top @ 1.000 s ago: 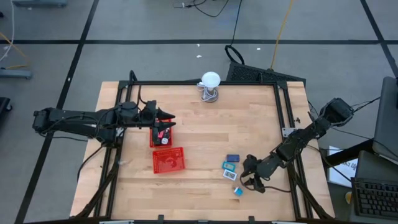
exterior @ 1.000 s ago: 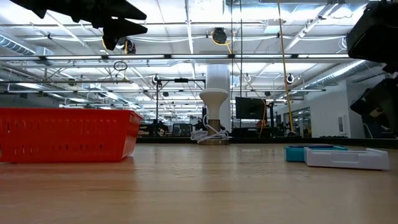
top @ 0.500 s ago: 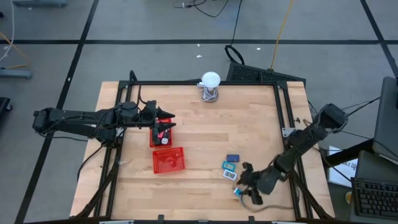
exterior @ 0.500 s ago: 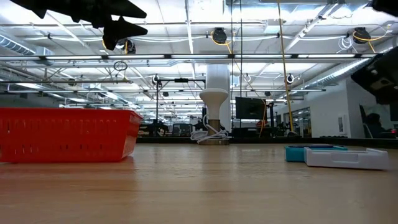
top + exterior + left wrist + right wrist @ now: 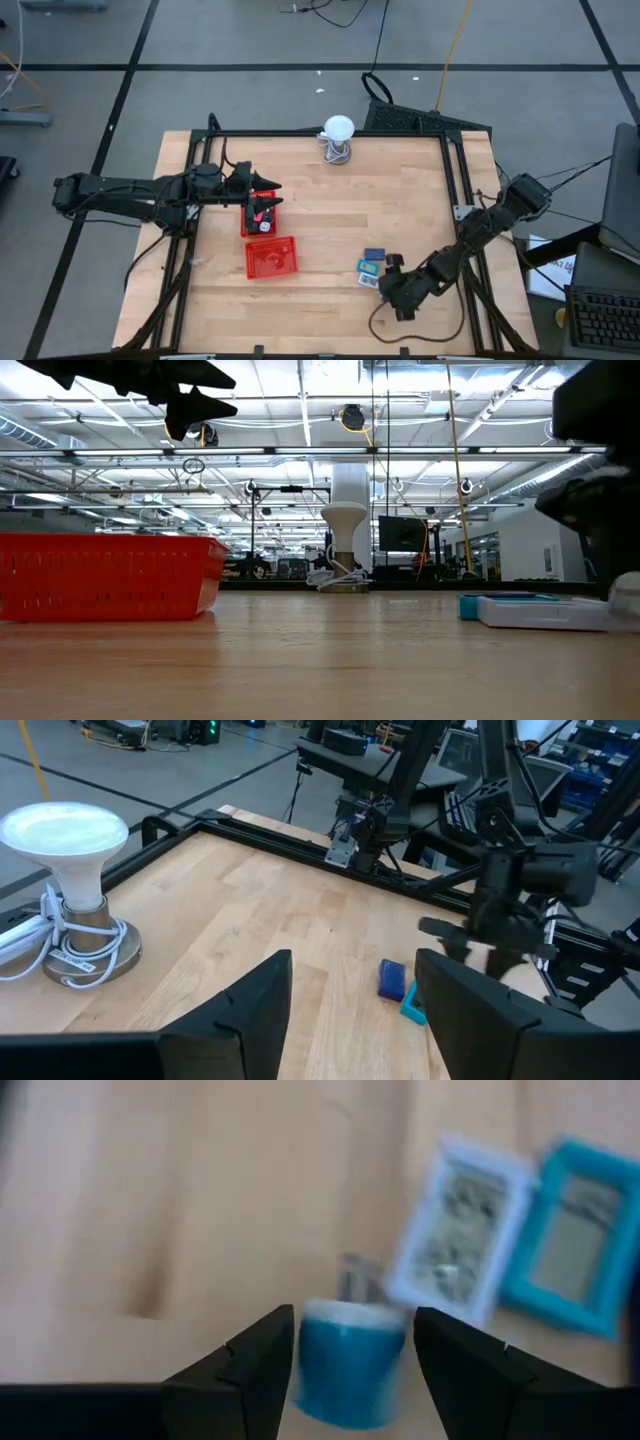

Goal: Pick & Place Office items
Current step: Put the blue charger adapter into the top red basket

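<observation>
Fingers of the right gripper point(image 5: 350, 1370) stand spread around the small blue cylindrical piece point(image 5: 348, 1350) beside the white-labelled packet point(image 5: 460, 1255); centre before closing.

Dark jointed arms point(image 5: 130, 190), seemingly cabled

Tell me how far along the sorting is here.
Done: small coloured pieces lie in one red tray, left gripper open above it. In hand: right gripper is at a small blue roll. Remaining: teal packet, white packet and dark blue piece on the table.
</observation>
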Robot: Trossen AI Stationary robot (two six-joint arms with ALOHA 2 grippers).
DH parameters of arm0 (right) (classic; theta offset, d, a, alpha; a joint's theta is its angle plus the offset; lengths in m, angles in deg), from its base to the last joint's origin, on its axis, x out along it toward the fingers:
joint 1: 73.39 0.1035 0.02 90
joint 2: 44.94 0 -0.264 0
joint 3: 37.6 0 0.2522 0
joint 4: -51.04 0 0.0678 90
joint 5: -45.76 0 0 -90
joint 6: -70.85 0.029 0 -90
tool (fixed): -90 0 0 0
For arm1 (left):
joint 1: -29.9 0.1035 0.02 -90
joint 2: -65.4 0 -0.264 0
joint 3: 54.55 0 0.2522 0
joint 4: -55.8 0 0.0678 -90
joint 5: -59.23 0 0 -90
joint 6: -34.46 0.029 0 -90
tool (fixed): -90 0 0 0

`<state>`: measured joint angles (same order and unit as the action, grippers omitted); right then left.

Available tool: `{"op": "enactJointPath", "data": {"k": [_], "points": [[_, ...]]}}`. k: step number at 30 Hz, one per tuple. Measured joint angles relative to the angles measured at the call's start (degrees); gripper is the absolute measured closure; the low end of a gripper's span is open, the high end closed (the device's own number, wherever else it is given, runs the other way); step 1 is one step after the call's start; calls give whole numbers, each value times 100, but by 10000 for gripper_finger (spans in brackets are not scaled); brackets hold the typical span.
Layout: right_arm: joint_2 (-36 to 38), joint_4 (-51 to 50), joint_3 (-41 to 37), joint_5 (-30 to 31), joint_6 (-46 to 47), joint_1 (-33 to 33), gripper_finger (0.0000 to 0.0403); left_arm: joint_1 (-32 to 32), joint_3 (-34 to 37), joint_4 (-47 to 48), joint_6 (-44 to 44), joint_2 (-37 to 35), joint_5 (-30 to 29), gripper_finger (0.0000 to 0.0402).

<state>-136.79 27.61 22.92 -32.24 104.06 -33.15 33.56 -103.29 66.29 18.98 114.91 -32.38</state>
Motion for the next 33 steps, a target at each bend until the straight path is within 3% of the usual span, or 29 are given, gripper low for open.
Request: {"op": "enactJointPath", "data": {"k": [6, 14, 21, 25, 28, 33], "points": [[3, -875, 0, -8, 335, -261, 206, 0, 0, 0, 185, -1, -1, 205], [2, -794, 0, -26, -351, -288, 209, 0, 0, 0, 448, -1, 0, 226], [94, -855, -4, -330, -691, -288, 272, 0, 0, -62, 450, -1, 0, 243], [482, -1088, -13, -310, -695, -286, 278, 0, 0, -157, 480, -2, 0, 249], [919, -1231, -13, -135, -695, -286, 278, 0, 0, -201, 243, 0, 10, 247], [1667, -1121, -11, 769, -1070, -289, 278, -19, 0, -657, -274, -1, -79, 233]]}}
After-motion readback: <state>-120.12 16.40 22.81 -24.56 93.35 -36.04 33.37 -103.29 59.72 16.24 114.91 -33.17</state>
